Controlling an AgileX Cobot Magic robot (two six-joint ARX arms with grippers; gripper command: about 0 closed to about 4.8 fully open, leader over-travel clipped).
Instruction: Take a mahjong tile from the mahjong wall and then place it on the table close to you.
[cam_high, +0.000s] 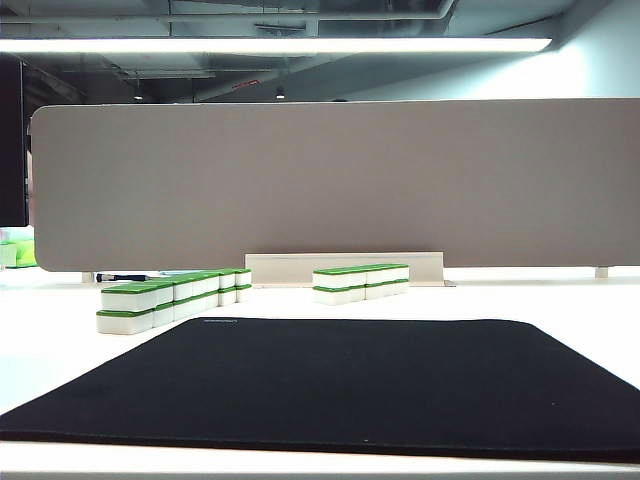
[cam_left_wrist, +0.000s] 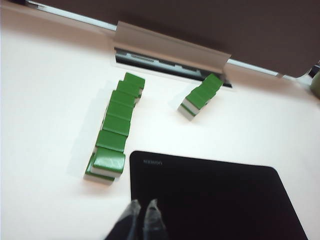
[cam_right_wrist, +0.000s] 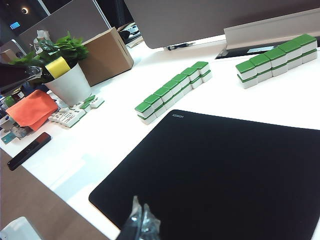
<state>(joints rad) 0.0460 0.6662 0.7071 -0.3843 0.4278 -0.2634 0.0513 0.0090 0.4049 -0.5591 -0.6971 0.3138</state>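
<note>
In the exterior view the mahjong wall (cam_high: 172, 298) stood on the white counter (cam_high: 50, 340) at the left of the frame, just beyond the far left corner of the black mat (cam_high: 340, 385), its tiles stacked two high with green tops. A shorter row of tiles (cam_high: 361, 281) stood apart from it near the centre, in front of the grey partition panel (cam_high: 330, 185). Neither hand appeared in that view. In the left wrist view the left hand (cam_left_wrist: 142, 216) was at the lower edge, its fingertips close together and empty, above the near corner of the mat, with the wall's nearest stack just beyond. In the right wrist view the right hand (cam_right_wrist: 141, 215) appeared closed and empty over the mat edge, well apart from the wall. A potted plant (cam_right_wrist: 67, 70) and a cardboard box (cam_right_wrist: 105, 55) stood at the upper left.
</note>
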